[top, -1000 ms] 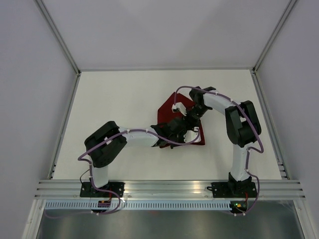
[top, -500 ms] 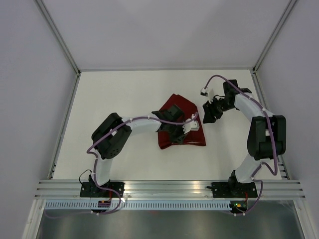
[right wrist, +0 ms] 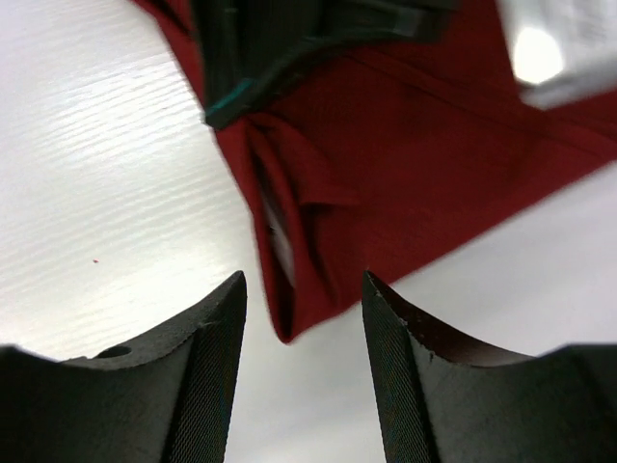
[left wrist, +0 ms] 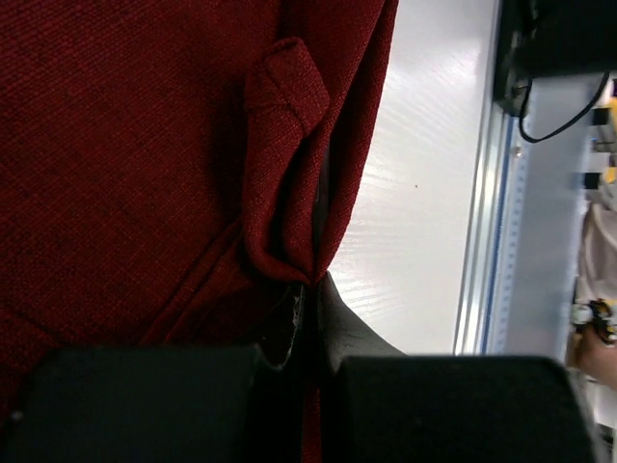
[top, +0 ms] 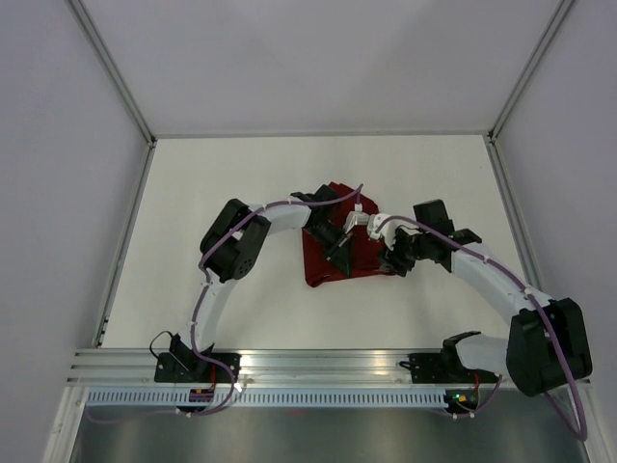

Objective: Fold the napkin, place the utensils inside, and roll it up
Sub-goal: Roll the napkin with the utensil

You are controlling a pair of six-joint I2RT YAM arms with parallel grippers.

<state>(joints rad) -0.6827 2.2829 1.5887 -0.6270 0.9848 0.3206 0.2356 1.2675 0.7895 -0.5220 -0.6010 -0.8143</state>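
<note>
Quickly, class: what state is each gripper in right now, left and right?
Left gripper: closed, pinching a fold of the napkin.
Right gripper: open, holding nothing.

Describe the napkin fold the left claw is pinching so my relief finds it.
On the white table, find the dark red napkin near its middle. At its edge facing the arms' bases, the left claw pinches a tube-like pleat, the one raised ridge on mostly flat cloth.
</note>
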